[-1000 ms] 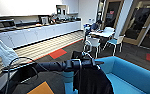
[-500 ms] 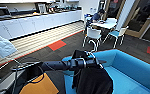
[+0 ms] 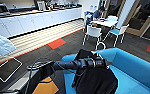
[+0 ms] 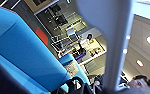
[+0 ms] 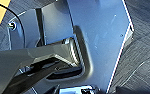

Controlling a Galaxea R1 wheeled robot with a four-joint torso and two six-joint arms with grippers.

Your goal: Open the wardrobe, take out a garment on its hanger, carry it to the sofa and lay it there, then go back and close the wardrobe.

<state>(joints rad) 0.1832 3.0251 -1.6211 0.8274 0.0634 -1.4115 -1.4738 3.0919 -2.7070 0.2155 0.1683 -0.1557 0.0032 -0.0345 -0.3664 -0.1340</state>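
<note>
My left arm reaches in from the left across the head view, and the left gripper (image 3: 104, 63) is shut on the thin white hanger (image 3: 101, 46), whose curved hook stands up above it. From the hanger the black garment (image 3: 96, 80) hangs down, over the seat of the bright blue sofa (image 3: 136, 67). In the left wrist view the sofa's blue back (image 4: 23, 50) shows close by, with dark fabric at the edge. The right wrist view looks at grey robot body panels and dark carpet. The wardrobe is out of view.
Two white chairs with teal seats (image 3: 93, 32) (image 3: 119, 31) stand by a white table (image 3: 107, 22) where a person (image 3: 98, 13) sits. A long white kitchen counter (image 3: 36, 20) runs along the back. A light blue cloth (image 3: 2, 45) hangs at the left.
The whole head picture has shifted as the robot moves: the sofa is larger and more under the garment. The left arm keeps hold of the hanger.
</note>
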